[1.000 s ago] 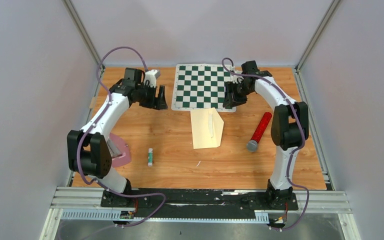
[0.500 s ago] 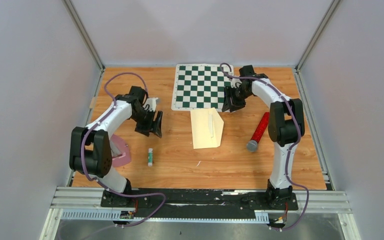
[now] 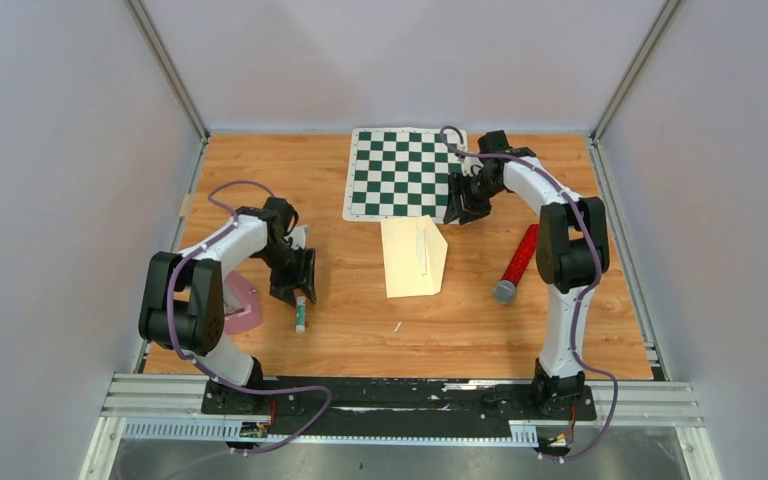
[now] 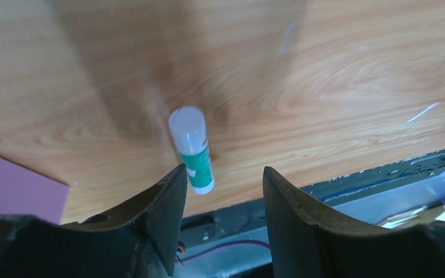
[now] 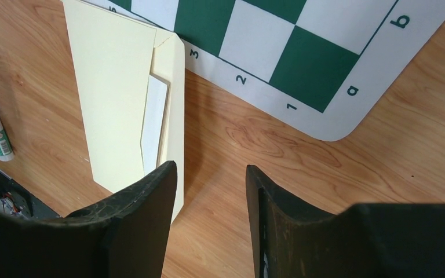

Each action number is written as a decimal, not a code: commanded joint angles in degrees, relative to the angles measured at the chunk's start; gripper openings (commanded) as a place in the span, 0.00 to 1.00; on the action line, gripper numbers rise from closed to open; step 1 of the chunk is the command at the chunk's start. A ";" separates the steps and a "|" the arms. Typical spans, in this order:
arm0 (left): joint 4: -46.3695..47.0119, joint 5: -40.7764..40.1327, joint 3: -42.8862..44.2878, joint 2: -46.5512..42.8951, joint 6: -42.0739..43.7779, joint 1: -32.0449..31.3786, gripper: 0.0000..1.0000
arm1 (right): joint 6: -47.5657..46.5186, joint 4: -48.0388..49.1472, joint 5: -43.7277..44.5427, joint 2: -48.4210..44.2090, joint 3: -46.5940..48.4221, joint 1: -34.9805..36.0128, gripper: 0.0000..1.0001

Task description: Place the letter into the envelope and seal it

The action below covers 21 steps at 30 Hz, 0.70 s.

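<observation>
Apparently the off-white paper letter (image 5: 153, 124) sits mostly inside the plain cream paper envelope (image 3: 405, 265) at mid-table, its flap (image 5: 175, 104) unsealed; the left gripper (image 4: 223, 174), jaws apart and empty, hovers over the green-and-white glue stick (image 4: 192, 149), the right gripper (image 5: 211, 168) open near the flap.

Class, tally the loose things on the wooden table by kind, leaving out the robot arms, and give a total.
Chessboard: 1
Envelope: 1
Letter, a white strip showing inside it: 1
Glue stick: 1
Red tube: 1
Pink object, partly hidden: 1
Total: 6
</observation>
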 commanded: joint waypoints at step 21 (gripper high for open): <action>0.65 -5.31 -4.45 2.45 -6.32 -6.34 0.56 | -0.20 2.48 0.50 -0.94 -0.48 3.16 0.48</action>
